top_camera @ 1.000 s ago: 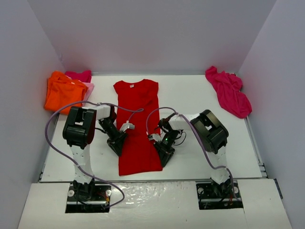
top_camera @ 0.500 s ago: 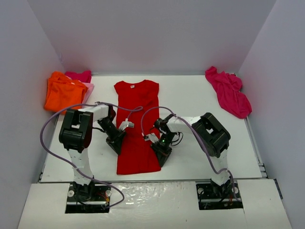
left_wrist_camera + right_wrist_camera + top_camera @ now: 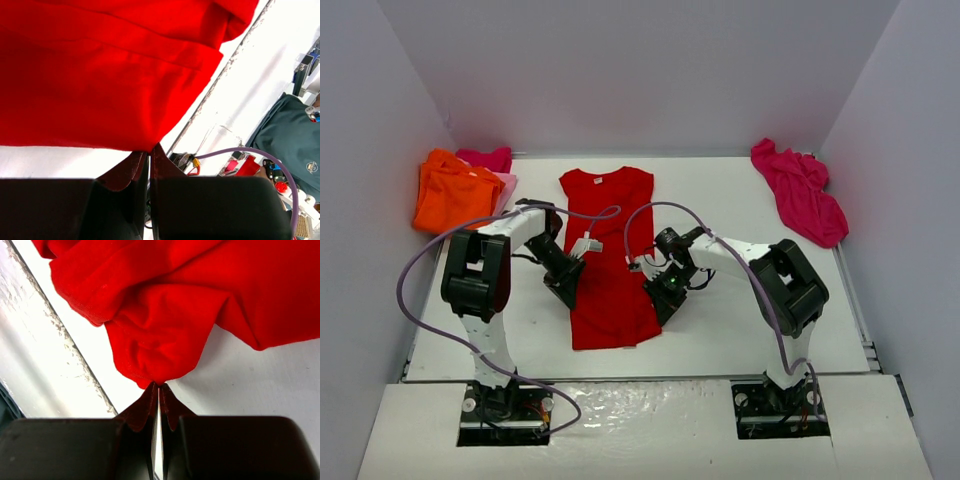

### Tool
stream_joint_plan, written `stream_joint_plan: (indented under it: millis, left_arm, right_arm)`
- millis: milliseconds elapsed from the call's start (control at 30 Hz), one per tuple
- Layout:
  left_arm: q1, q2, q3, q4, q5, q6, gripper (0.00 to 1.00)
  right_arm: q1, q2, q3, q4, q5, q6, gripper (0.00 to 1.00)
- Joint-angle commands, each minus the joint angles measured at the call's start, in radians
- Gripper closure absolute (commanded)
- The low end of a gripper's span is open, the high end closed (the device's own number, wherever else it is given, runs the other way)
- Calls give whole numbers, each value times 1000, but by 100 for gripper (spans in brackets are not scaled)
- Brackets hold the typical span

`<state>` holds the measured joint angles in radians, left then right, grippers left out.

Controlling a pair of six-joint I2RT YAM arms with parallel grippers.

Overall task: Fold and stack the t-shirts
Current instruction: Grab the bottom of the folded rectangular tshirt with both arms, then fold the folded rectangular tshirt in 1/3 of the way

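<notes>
The red t-shirt (image 3: 610, 250) lies lengthwise in the middle of the table, collar at the far end, sleeves folded in. My left gripper (image 3: 570, 298) is shut on its left edge near the hem; in the left wrist view the tips (image 3: 149, 150) pinch the red cloth (image 3: 100, 75). My right gripper (image 3: 659, 310) is shut on its right edge near the hem; in the right wrist view the tips (image 3: 158, 386) pinch a bunched fold of red cloth (image 3: 160, 330). An orange t-shirt (image 3: 445, 195) lies folded at the far left, with magenta cloth (image 3: 488, 158) behind it.
A crumpled magenta t-shirt (image 3: 800, 190) lies at the far right corner. White walls close in the table on three sides. Purple cables (image 3: 420, 270) loop around both arms. The table's front edge (image 3: 640, 378) runs just below the shirt's hem.
Both grippers have moved away from the arm bases, still holding the red shirt's edges. The shirt's lower end has shifted toward the far side with them.
</notes>
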<state>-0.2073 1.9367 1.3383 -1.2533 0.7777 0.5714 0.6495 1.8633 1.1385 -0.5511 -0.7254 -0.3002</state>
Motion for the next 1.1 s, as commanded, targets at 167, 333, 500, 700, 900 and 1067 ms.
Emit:
stream_joint_plan:
  millis: [167,333,500,700,900,1067]
  left_arm:
    - [6,-3,44,-80,65,68,100]
    - [13,23,141,-165,76,110,100]
    - [25,90,287,-250,99,160,100]
    - [51,135,451,-366,132,224,100]
    - [103,189,581,-402,151,222,100]
    - [139,268,711,-402,178,183,100]
  right_arm:
    - [6,-47,15,-58,-84,-67,100]
    - [2,-67,103,-144,-113,-145,100]
    - [-7,-57,213,-173,-104,-171,100]
    - [-27,-14,381,-196,-126,-181,100]
    - [-104,84,498,-202,-166,-206,100]
    - [-165,207,614,-200,-181,-202,100]
